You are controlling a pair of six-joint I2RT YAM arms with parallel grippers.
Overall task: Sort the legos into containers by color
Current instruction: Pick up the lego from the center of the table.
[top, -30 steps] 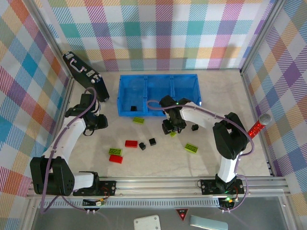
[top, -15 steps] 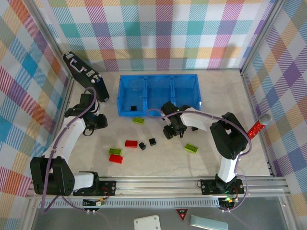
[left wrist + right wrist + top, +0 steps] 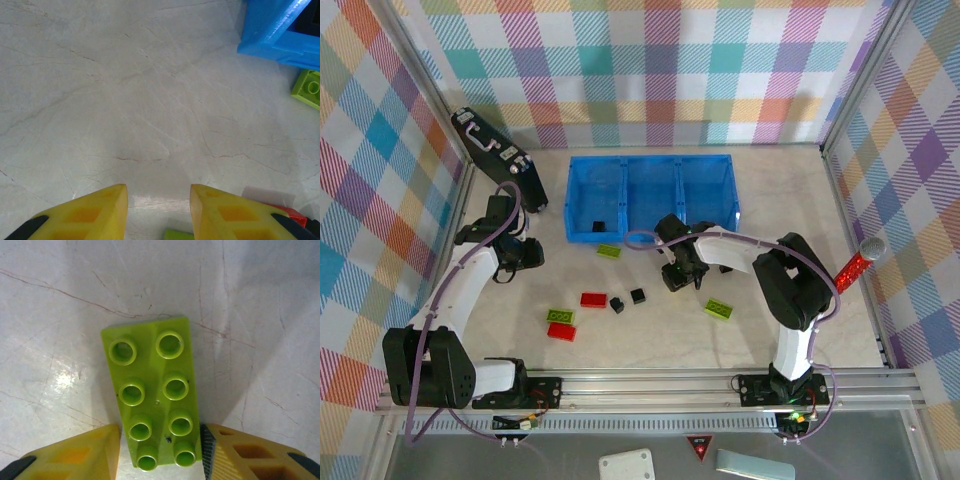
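Right wrist view: the right gripper (image 3: 160, 434) is open. Its yellow fingers (image 3: 85, 452) straddle the near end of a lime-green brick (image 3: 152, 397), a two-by-four piece lying flat, studs up, on the table (image 3: 260, 315). I note a thin shadowed gap on the left side; the right finger sits against the brick's edge or just off it, I cannot tell which.

Left wrist view: the left gripper (image 3: 159, 192) is spread apart with nothing between the fingers, over bare table. A corner of the blue tray (image 3: 270, 30) is at upper right, with a second green brick (image 3: 307, 89) just beside it.

Top view: the right gripper (image 3: 680, 275) is low at the table, just in front of the tray (image 3: 650, 158). One black piece (image 3: 598, 224) lies in the tray's left compartment. Loose on the table are:
- a red brick (image 3: 593, 299)
- two black pieces (image 3: 617, 305) (image 3: 637, 296)
- a green and red pair (image 3: 560, 316) (image 3: 561, 331), touching
- another green brick (image 3: 719, 308) near the right arm

The left gripper (image 3: 525, 255) is well to the left.
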